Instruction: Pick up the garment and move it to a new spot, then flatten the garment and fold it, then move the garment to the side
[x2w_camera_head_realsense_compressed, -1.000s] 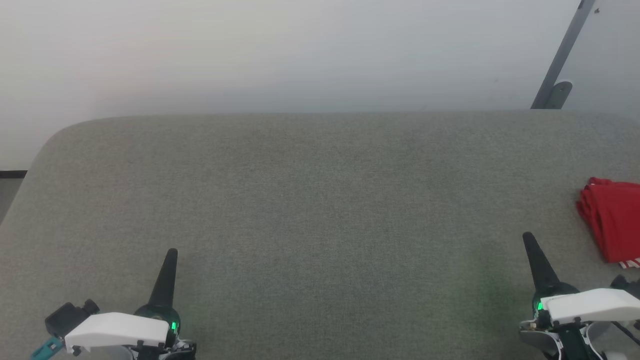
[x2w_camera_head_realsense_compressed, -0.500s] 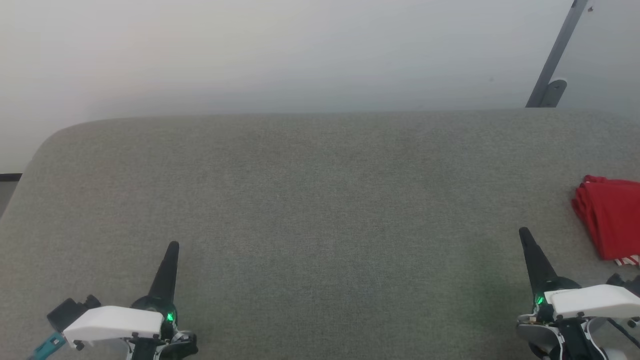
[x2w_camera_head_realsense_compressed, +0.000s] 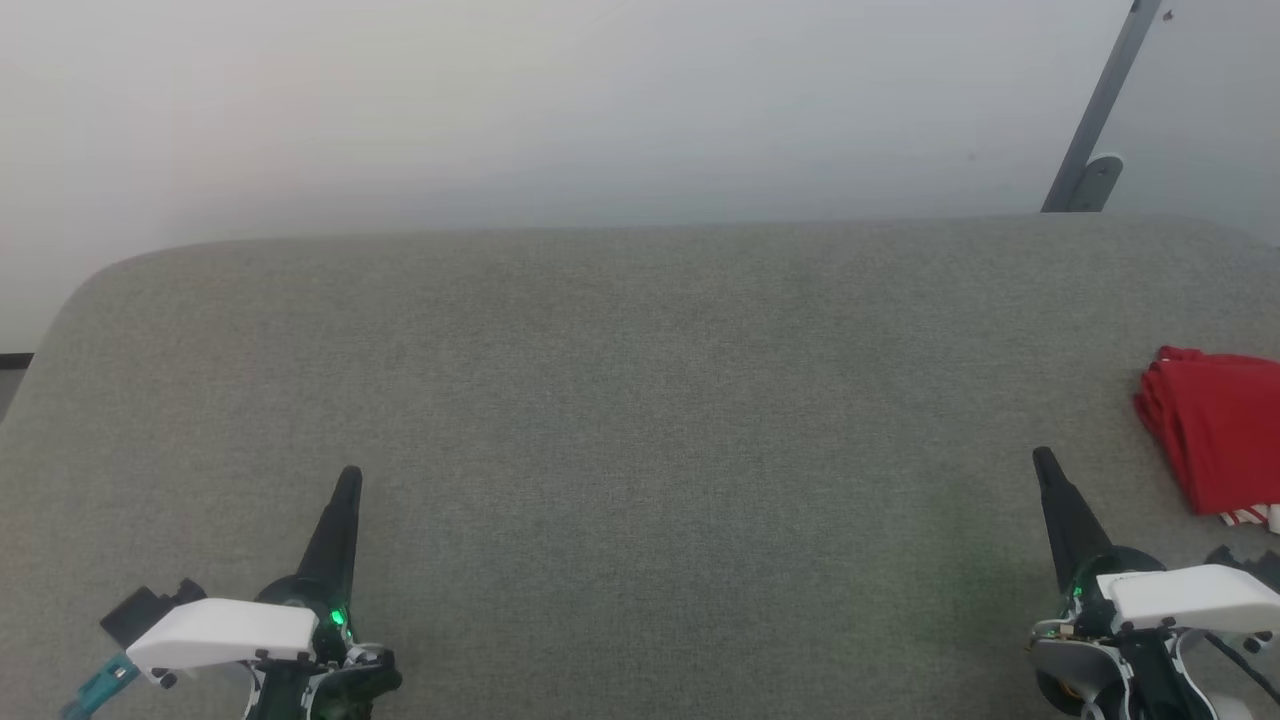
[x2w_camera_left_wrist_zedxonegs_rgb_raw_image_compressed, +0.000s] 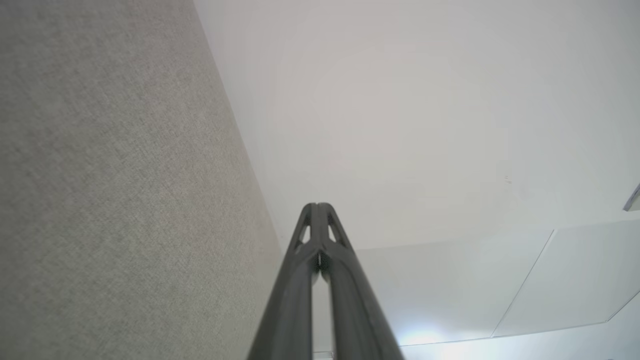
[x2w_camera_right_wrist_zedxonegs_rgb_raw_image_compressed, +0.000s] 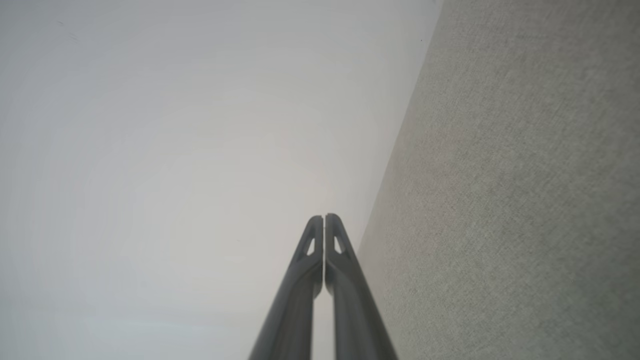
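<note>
Garment (x2w_camera_head_realsense_compressed: 1213, 430), red and folded into a compact stack of layers, lies on the grey fabric-covered surface (x2w_camera_head_realsense_compressed: 640, 400). It sits to the right of the right pincer (x2w_camera_head_realsense_compressed: 1041, 456) and a little farther from the robot than that pincer's tip. A strip of bare surface separates the two, and they do not touch. The garment's right part runs out past the edge of the head view. A bit of red-and-white striped trim (x2w_camera_head_realsense_compressed: 1250, 516) peeks out at the stack's near corner, just beyond the right pincer's white wrist housing (x2w_camera_head_realsense_compressed: 1185, 595).

The right pincer is closed and empty. In the right wrist view its two dark fingers (x2w_camera_right_wrist_zedxonegs_rgb_raw_image_compressed: 345, 280) meet at the tips with nothing between them.

Well apart to the left of the right pincer, about as near to the robot, the left pincer (x2w_camera_head_realsense_compressed: 349, 473) points the same way. It is also closed on nothing, and its fingers (x2w_camera_left_wrist_zedxonegs_rgb_raw_image_compressed: 295, 290) are pressed together at the tip in the left wrist view.

Neither pincer touches the surface. Far beyond the right pincer, past the surface's far edge, a grey metal bar (x2w_camera_head_realsense_compressed: 1100, 100) slants up a pale wall (x2w_camera_head_realsense_compressed: 560, 110).
</note>
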